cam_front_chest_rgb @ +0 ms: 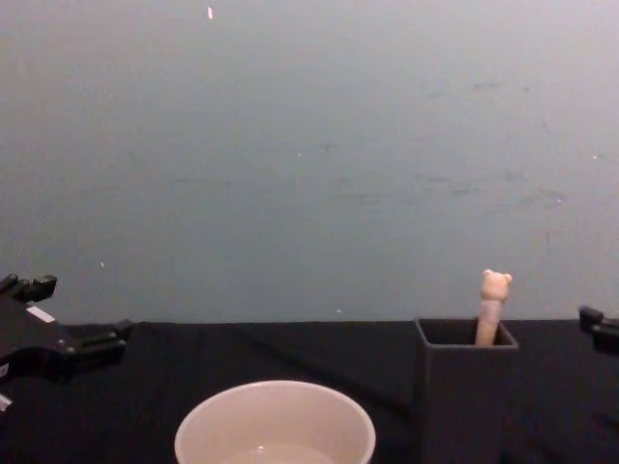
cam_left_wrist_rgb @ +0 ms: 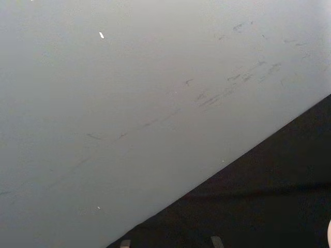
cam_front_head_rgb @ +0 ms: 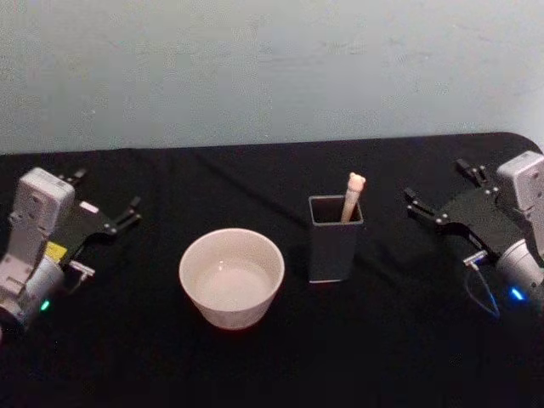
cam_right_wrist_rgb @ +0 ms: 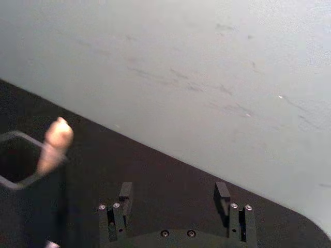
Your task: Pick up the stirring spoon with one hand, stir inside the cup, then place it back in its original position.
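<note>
Black-cloth desk [cam_front_head_rgb: 119, 357] here, scuffed grey-blue wall [cam_front_head_rgb: 272, 68] right behind it. We see stirring spoon [cam_front_head_rgb: 351, 199] standing in dark grey holder [cam_front_head_rgb: 334, 246], bear head poking over rim. Cream cup [cam_front_head_rgb: 231, 313] sits near holder's left side, not touching. Left claw [cam_front_head_rgb: 106, 190] spread, idle at far left. Right claw [cam_front_head_rgb: 438, 183] spread too, far right.

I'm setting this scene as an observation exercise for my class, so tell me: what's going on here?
Nothing is being handled yet. The slim beige stirring spoon with a bear-head top stands in the tall dark grey square holder, to the right of the wide cream-white round cup on the black table. The left hand and right hand are both open, out at the table's two sides, touching none of these.
</note>
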`<action>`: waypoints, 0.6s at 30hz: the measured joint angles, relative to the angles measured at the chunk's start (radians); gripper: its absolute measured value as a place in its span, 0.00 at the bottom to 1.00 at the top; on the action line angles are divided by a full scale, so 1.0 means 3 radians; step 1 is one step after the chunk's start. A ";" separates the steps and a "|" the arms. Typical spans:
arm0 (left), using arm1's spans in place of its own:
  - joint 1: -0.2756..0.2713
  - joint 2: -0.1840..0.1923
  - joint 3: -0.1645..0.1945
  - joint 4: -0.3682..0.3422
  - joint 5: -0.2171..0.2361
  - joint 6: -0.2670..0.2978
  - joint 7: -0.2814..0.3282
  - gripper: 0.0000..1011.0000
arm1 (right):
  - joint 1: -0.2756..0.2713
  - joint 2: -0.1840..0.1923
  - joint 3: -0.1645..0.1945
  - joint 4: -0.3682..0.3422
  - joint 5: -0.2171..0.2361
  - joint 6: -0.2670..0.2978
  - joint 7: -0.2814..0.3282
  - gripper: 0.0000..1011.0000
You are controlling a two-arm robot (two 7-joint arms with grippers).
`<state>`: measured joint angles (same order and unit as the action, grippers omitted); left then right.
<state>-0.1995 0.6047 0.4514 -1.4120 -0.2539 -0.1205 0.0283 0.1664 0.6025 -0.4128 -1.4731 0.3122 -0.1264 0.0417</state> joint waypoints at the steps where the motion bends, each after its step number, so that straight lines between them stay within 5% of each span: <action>1: 0.0000 0.0000 0.0000 0.0000 0.0000 0.0000 0.0000 0.99 | 0.0000 0.0000 0.0000 0.0000 0.0000 0.0000 0.0000 0.99; 6: 0.0000 0.0000 0.0000 0.0000 0.0000 0.0000 0.0000 0.99 | -0.0106 0.0028 0.0103 -0.0214 0.0307 0.0031 0.0302 0.99; 12: 0.0000 0.0000 0.0000 0.0000 0.0000 0.0000 0.0000 0.99 | -0.0167 0.0083 0.0179 -0.0360 0.0796 0.0197 0.0902 0.99; 18: 0.0000 0.0000 0.0000 0.0000 0.0000 0.0000 0.0000 0.99 | -0.0092 0.0032 0.0172 -0.0287 0.0955 0.0308 0.1192 0.99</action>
<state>-0.1995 0.6047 0.4514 -1.4120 -0.2539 -0.1205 0.0283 0.1387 0.6119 -0.3611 -1.5591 0.5986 -0.0340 0.3992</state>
